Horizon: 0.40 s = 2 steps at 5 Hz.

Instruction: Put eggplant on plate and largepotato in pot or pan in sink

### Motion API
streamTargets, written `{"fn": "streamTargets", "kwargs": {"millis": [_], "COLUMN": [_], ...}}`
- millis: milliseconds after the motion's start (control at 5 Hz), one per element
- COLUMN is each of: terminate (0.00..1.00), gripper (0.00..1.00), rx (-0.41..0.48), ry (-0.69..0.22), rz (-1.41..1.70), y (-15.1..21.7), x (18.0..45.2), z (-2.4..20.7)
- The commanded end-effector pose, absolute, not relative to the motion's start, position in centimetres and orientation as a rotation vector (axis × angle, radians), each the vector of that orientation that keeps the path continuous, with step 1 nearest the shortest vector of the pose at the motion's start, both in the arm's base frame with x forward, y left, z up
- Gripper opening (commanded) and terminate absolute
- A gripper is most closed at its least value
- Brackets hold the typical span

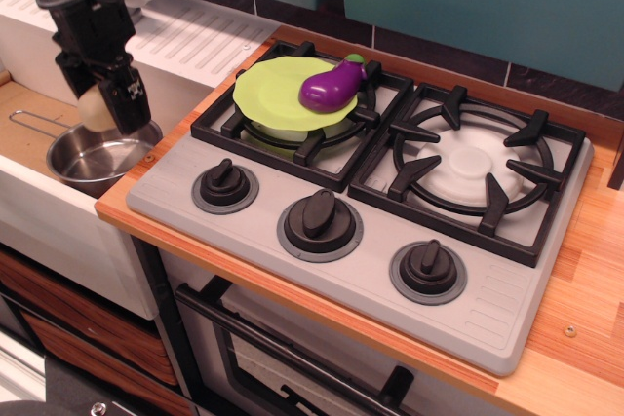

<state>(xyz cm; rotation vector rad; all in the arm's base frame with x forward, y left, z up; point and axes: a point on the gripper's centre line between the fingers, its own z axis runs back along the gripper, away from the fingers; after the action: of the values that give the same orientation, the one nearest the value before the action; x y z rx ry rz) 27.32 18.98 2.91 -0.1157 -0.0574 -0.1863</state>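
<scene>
The purple eggplant (331, 84) with its green cap lies on the lime-green plate (278, 91), which rests on the left burner grate. My black gripper (105, 104) is shut on the pale beige largepotato (96, 108) and holds it just above the shiny steel pot (97, 155). The pot stands in the sink (29, 124) at the left, its wire handle pointing left. The gripper hides part of the potato and the pot's far rim.
The grey stove top (361, 211) has three black knobs along its front and a bare right burner (473, 168). The ribbed white drainboard (195, 36) lies behind the sink. A wooden counter edge (575, 328) runs at the right.
</scene>
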Motion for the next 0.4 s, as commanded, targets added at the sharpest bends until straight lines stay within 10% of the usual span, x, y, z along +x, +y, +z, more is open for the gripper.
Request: {"fn": "streamTargets", "kwargs": {"millis": [0, 200], "terminate": [0.00, 0.00], "gripper": [1.00, 1.00], "rx": [-0.060, -0.043], "ry": [-0.149, -0.136], "rz": [-0.183, -0.184], "y": [17.76, 17.26], "x": [27.63, 27.27], "z": [7.42, 8.31]}}
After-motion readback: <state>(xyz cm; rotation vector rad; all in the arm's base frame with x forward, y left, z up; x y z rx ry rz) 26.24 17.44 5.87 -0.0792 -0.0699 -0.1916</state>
